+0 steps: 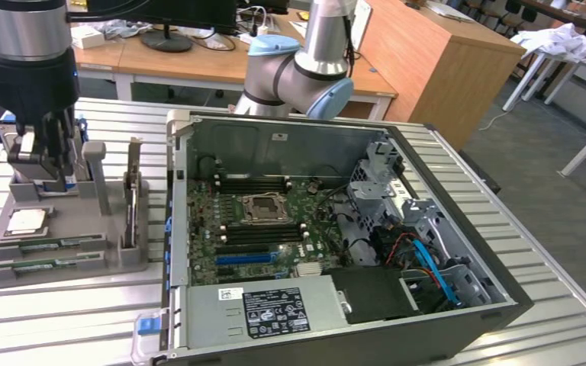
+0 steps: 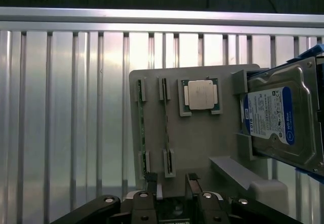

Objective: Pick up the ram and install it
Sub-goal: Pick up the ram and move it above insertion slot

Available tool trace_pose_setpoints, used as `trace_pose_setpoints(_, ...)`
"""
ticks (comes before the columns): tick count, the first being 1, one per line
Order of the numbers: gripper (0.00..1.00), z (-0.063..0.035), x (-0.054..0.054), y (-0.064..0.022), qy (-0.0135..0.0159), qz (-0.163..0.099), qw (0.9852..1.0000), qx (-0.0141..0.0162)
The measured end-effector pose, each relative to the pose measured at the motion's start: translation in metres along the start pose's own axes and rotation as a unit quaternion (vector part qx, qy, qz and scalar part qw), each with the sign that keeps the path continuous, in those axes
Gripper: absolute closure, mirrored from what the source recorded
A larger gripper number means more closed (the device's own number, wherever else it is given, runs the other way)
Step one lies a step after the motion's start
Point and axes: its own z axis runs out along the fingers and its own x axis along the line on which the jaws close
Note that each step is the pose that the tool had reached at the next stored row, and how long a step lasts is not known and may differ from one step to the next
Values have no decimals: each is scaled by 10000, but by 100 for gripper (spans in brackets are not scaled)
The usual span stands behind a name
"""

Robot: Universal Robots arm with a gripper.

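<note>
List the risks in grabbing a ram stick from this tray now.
The ram stick lies close beside a second stick; the open gripper may catch both. The hard drive rises above the tray, so the gripper might clip it while descending. The processor beside the slots could get nudged.

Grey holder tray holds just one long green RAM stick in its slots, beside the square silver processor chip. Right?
No: two long green RAM sticks lie in the grey holder tray, per the wrist view. The square silver processor chip does sit beside them.
</note>
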Motion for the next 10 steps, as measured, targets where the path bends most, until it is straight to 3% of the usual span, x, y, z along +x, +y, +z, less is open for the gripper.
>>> trace_pose_setpoints(10,64,34,1,-1,0,0,10000,0)
